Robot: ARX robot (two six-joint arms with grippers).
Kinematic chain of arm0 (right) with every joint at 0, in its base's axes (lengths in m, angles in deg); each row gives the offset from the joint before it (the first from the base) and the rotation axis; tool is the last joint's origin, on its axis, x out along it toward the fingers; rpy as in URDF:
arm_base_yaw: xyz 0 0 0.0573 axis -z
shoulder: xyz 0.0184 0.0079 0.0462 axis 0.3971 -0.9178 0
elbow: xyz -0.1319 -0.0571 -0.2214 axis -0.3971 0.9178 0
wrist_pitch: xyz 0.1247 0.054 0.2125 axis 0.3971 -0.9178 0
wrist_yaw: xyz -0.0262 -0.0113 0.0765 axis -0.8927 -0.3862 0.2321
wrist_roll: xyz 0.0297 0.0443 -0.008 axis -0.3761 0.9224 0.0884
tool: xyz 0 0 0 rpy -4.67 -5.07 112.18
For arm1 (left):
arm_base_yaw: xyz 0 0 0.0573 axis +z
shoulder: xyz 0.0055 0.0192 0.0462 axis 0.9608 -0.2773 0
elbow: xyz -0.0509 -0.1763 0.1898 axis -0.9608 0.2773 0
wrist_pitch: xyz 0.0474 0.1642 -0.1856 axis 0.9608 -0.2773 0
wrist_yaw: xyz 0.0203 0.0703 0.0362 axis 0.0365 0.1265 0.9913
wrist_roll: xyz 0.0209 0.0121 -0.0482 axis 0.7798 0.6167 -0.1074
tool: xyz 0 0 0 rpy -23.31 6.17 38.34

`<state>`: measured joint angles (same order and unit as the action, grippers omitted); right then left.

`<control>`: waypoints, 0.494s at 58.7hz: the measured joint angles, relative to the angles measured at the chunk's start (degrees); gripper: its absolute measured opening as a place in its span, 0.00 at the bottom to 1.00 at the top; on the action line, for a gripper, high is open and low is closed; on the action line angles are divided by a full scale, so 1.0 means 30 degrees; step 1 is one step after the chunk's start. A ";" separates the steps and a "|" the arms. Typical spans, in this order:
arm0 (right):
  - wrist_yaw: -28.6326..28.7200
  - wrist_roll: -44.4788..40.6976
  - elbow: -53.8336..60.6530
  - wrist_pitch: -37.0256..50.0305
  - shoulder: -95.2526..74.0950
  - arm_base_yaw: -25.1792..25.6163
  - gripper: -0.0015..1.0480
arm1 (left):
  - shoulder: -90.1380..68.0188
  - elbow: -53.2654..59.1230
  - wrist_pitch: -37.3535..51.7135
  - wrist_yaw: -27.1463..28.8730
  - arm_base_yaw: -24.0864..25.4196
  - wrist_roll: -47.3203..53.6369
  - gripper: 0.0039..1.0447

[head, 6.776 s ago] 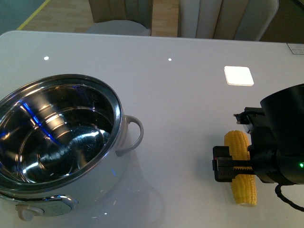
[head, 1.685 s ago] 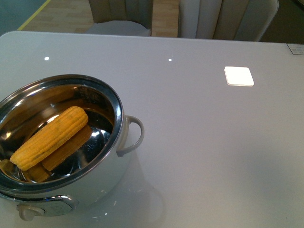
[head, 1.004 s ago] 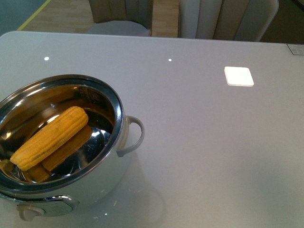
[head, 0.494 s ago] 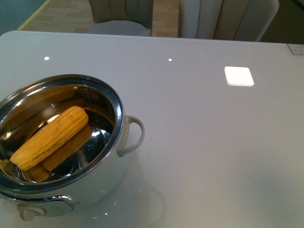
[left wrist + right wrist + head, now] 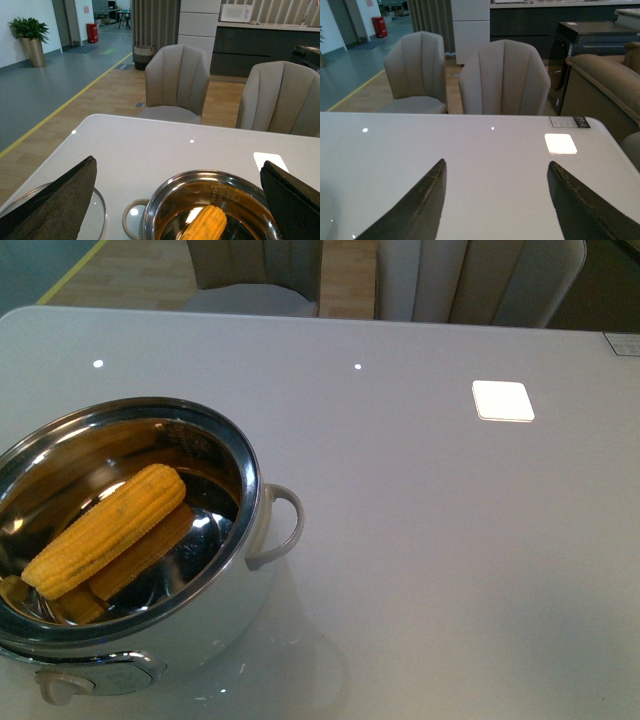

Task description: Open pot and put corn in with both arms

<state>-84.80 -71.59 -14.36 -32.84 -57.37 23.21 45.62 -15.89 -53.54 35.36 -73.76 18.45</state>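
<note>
Front view: the pot (image 5: 150,620) stands uncovered at the near left corner of the white table (image 5: 450,540), its left side cut off by the frame. The corn (image 5: 105,530) lies slantwise inside on the steel wall, tapered end toward the near edge; its reflection shows beneath. Neither arm appears here.

Left wrist view: the left gripper (image 5: 180,200) has jaws spread wide, holding nothing, with only the two dark fingers visible. A glass lid (image 5: 100,217) lies on the table beside the pot, mostly hidden by one finger.

Right wrist view: the right gripper (image 5: 495,205) is likewise wide apart and empty over bare table.
</note>
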 joint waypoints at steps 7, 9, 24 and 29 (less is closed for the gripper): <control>0.0000 0.0000 0.0000 0.0000 0.0000 0.0000 0.78 | 0.0000 0.0000 0.0000 0.0000 0.0000 0.0000 0.94; 0.0000 0.0000 0.0000 0.0000 0.0000 0.0000 0.83 | 0.0000 0.0000 0.0000 0.0000 0.0000 0.0000 0.94; 0.0000 0.0000 0.0000 0.0000 0.0000 0.0000 0.92 | 0.0000 0.0000 0.0000 0.0000 0.0000 0.0000 0.94; 0.0000 0.0000 0.0000 0.0000 0.0000 0.0000 0.92 | 0.0000 0.0000 0.0000 -0.0007 0.0000 0.0000 0.94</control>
<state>-84.80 -71.59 -14.36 -32.84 -57.37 23.21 45.62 -15.89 -53.54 35.33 -73.76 18.45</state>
